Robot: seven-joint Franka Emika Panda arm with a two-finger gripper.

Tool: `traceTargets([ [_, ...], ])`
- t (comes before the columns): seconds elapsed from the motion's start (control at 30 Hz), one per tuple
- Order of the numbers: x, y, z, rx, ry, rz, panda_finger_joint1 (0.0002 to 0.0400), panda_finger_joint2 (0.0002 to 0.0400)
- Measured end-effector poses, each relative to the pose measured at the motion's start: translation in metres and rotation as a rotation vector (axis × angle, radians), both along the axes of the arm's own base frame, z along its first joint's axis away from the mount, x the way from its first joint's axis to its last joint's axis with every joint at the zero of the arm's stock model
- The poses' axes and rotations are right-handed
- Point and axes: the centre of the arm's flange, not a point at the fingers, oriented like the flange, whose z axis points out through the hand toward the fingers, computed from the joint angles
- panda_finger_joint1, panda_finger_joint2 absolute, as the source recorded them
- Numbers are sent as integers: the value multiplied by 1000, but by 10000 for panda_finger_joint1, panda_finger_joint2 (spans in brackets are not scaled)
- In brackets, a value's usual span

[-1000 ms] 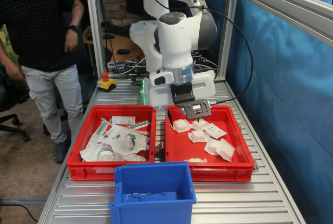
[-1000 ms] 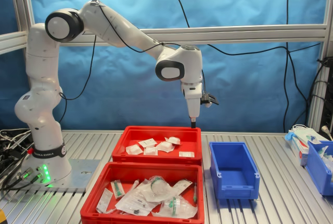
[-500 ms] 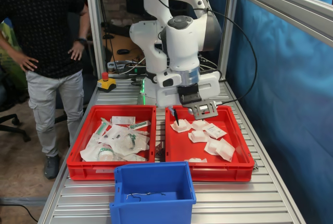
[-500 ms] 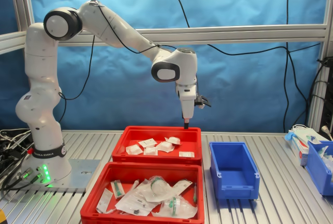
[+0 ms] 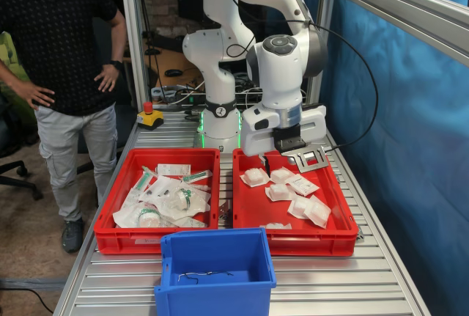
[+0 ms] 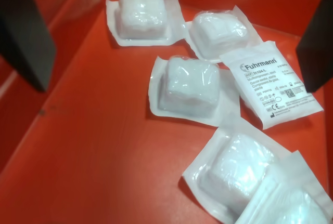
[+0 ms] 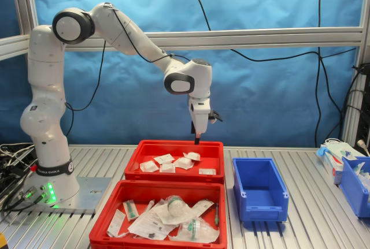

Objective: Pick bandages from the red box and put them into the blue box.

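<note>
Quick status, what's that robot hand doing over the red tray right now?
Gripper open, empty, above the red box. Bandages lying loose inside, none picked. Blue box holds no bandage. Nothing blocking.

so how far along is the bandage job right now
Nothing looks moved yet: the blue box holds no bandages, only a thin wire-like thing on its floor. The hand hangs open and empty above the red box; the wrist view shows its fingers flanking the bandages. Left: every grasp and transfer.

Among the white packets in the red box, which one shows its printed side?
The flat bandage packet printed "Fuhrmann": it alone shows black text. The other packets around it show clear, puffy fronts over white pads.
</note>
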Motion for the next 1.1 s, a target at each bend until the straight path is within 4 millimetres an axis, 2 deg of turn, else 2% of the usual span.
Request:
traceTargets([
  [0.37, -3, 7, -12, 5, -64, 5, 400, 400],
  [1.1, 1, 2, -32, 3, -98, -11, 400, 400],
])
